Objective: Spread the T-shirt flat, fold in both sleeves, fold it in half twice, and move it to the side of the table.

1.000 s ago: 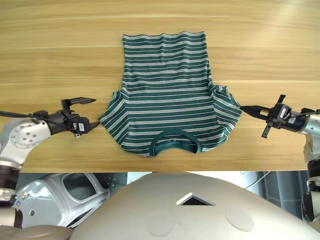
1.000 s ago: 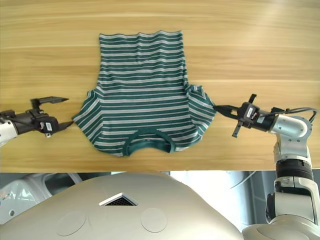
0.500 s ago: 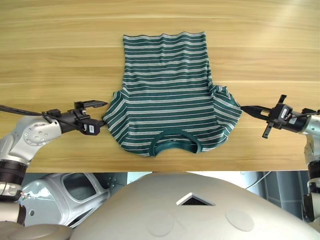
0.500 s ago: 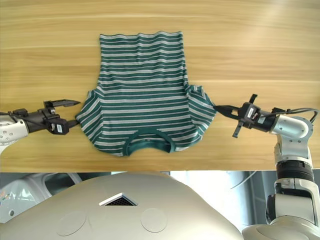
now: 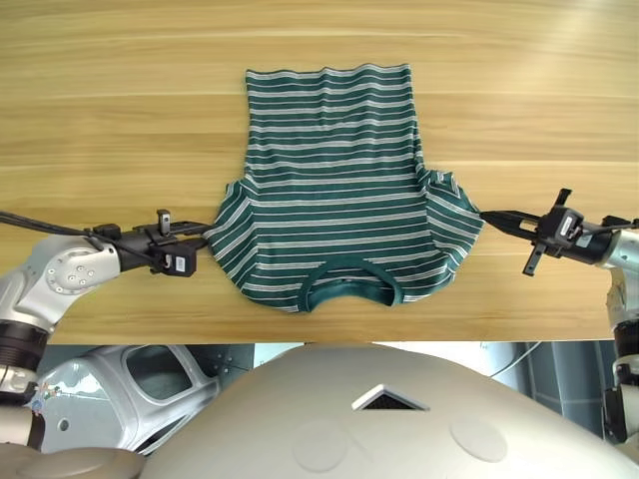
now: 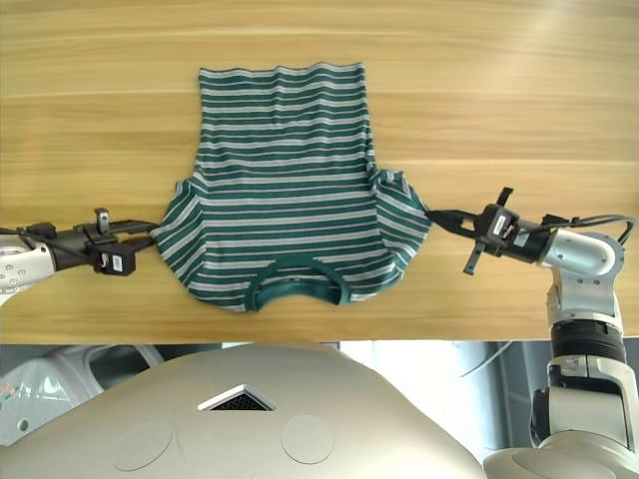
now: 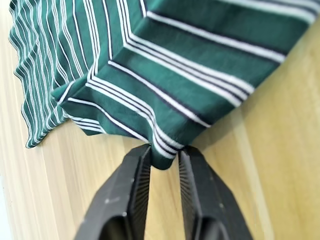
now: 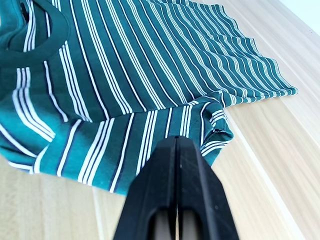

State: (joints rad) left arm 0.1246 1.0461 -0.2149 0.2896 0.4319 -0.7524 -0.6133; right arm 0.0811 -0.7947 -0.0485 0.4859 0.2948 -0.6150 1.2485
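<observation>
1. Worktop (image 5: 120,100): light wood-grain surface. It carries the T-shirt.

2. T-shirt (image 5: 334,170): dark green with thin white stripes, lying spread on the worktop. The collar (image 5: 351,279) lies on the robot's side and the hem (image 5: 329,72) on the far side. The body lies mostly flat. Both short sleeves are spread out to the sides.

3. Left sleeve (image 5: 228,230): sticks out from the T-shirt's left side, its corner coming to a point.

4. Right sleeve (image 5: 454,215): sticks out from the T-shirt's right side, with a raised fold at the shoulder seam.

5. Left pincer (image 7: 164,152): low over the worktop, at the outer corner of the left sleeve. Its fingers are clamped on that corner, with striped cloth between the tips.

6. Right pincer (image 8: 175,142): at the outer edge of the right sleeve, level with the left pincer across the T-shirt. Its fingers are pressed together, tips meeting the sleeve edge. Whether cloth is caught between them cannot be told.
</observation>
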